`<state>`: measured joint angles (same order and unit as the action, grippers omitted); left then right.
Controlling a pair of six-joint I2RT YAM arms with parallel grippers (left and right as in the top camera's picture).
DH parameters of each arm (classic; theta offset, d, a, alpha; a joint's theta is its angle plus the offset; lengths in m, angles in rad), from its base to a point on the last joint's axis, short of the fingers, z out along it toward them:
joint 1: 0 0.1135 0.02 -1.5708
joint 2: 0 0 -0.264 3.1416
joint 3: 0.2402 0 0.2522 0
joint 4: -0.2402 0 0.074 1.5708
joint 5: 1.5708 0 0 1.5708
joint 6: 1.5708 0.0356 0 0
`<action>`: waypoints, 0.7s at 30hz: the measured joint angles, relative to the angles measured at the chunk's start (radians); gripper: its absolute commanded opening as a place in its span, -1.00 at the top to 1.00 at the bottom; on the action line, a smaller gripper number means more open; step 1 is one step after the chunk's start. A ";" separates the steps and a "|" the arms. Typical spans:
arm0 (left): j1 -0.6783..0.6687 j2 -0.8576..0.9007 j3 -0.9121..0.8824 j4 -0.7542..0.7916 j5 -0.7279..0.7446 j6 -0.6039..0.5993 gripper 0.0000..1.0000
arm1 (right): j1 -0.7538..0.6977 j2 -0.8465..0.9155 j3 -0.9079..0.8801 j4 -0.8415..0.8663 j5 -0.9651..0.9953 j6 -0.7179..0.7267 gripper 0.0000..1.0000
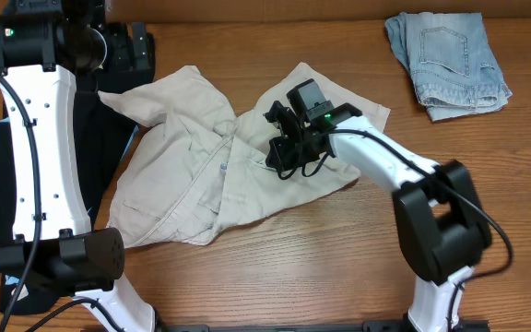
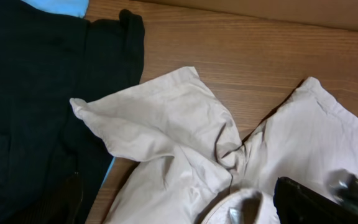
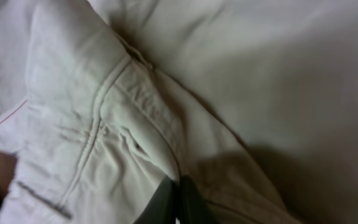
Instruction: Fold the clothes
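The large beige khaki cotton shorts (image 1: 192,184) are lying crumpled and spread out in the middle of the brown wooden desk (image 1: 302,277). The 2 legs are fanning toward the far edge w/ a V-shaped gap of bare wood showing between them. The fabric is bunching into folds around the centre seam.

The white-and-black right arm (image 1: 376,157) is reaching in from the near-right side, and its black end is resting on the right half of the shorts. The right jaws are pressing fully together. In the right wrist view they are pinching a raised ridge of khaki cloth just beside a stitched seam.

The white-and-black left arm (image 1: 35,138) is stretching along the left side of the desk. The left jaws are standing wide apart w/ nothing between them, hanging over the far-left part of the shorts. They are showing only as dark, blurred shapes at the bottom corners of the left wrist view.

The black garments w/ light-blue trim (image 1: 109,129) are lying on the left of the desk, partly under the left arm. The tip of the shorts' left leg is overlapping their edge.

The pale blue denim shorts (image 1: 450,60) are sitting in a compact folded pile at the far-right corner, well apart from the khaki pair.
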<state>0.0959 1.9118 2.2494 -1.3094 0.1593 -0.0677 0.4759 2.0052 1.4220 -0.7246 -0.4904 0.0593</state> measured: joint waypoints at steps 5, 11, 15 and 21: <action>0.000 0.000 0.000 0.000 0.000 0.000 -1.00 | -0.022 -0.190 0.000 -0.219 -0.004 0.007 0.92; 0.000 0.000 0.000 -0.001 0.000 0.000 -1.00 | -0.036 -0.392 0.006 -0.572 0.016 0.026 0.92; 0.000 0.000 0.000 0.000 0.000 0.000 -1.00 | -0.007 -0.409 -0.014 -0.752 0.062 0.065 0.92; 0.000 0.000 0.000 -0.004 0.000 0.000 -1.00 | 0.078 -0.408 -0.206 -0.731 0.129 0.230 0.58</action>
<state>0.0959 1.9118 2.2490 -1.3136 0.1593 -0.0677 0.5541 1.5970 1.2160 -1.4559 -0.3611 0.2897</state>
